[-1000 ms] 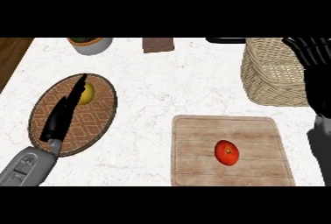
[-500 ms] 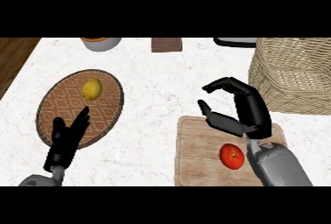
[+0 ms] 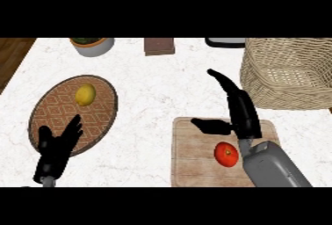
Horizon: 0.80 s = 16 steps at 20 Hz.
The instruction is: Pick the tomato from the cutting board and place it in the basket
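Black and stretched out, the right robot hand (image 3: 244, 115) holds nothing. Its fingers (image 3: 222, 81) run nearly straight toward the far side of the desk (image 3: 152, 94), and its thumb (image 3: 211, 126) juts off to the left over the wooden cutting board (image 3: 193, 163). The red tomato (image 3: 225, 154) lies on that board, nearer the robot than the thumb, just beside the wrist and the grey forearm (image 3: 276, 169). No finger curls round it. The wicker basket (image 3: 288, 72) stands at the far right, well apart from the tomato, past the fingertips and to their right. The left robot hand (image 3: 57, 150) rests open at the lower left, fingers spread, over the near rim of a round woven plate (image 3: 103, 115) that carries a yellow lemon (image 3: 85, 95).
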Motion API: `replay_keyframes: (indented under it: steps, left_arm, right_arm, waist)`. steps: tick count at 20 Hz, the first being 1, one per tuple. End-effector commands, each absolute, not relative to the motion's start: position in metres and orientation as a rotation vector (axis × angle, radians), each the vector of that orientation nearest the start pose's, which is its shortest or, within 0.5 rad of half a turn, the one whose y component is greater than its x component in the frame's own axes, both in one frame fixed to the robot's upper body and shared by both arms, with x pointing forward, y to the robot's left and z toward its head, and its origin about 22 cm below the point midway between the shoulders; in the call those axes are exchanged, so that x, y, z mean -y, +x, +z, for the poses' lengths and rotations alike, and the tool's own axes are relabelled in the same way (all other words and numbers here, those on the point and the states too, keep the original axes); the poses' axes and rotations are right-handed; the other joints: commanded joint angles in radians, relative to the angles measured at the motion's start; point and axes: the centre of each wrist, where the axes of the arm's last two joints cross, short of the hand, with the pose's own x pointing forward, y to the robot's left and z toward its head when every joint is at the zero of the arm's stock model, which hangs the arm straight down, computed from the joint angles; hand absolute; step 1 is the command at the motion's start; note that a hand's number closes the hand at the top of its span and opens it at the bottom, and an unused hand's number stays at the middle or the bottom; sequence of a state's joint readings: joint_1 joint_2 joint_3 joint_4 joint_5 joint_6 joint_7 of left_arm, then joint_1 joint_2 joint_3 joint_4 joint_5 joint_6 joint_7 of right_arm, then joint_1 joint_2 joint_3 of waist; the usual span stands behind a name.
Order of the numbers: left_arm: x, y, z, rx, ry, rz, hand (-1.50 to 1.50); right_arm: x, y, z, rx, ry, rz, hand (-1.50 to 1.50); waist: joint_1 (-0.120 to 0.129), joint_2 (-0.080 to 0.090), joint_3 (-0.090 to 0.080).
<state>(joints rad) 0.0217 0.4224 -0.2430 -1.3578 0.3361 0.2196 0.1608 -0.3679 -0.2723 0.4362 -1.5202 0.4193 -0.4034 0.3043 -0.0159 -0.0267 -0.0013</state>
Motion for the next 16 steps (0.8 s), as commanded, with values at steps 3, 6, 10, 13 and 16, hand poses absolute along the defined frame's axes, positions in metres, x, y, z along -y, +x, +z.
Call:
replay_keyframes:
  steps: [3,6,10,13,16]
  left_arm:
    - [-0.311,0.194,-0.059,0.97,0.191,0.012,0.0]
    - [-0.303,0.193,-0.062,0.997,0.201,0.01,0.0]
    - [-0.313,0.196,-0.056,0.999,0.199,0.031,0.0]
    - [-0.3,0.188,-0.061,0.984,0.183,0.017,0.0]
    - [-0.299,0.189,-0.058,0.994,0.185,0.014,0.0]
  right_arm:
    - [0.186,0.296,0.12,1.478,-0.901,0.779,-1.5]
    - [0.18,0.288,0.17,1.412,-0.933,0.857,-1.5]
    - [0.177,0.267,0.201,1.251,-0.889,1.029,-1.5]
    - [0.181,0.262,0.221,1.111,-0.849,1.119,-1.5]
    - [0.191,0.251,0.238,1.033,-0.829,1.161,-1.5]
  waist:
    - [-0.032,-0.006,-0.011]
    - [-0.035,-0.005,-0.009]
    - [-0.041,0.0,-0.007]
    - [-0.033,0.002,-0.006]
    - [-0.035,0.006,-0.004]
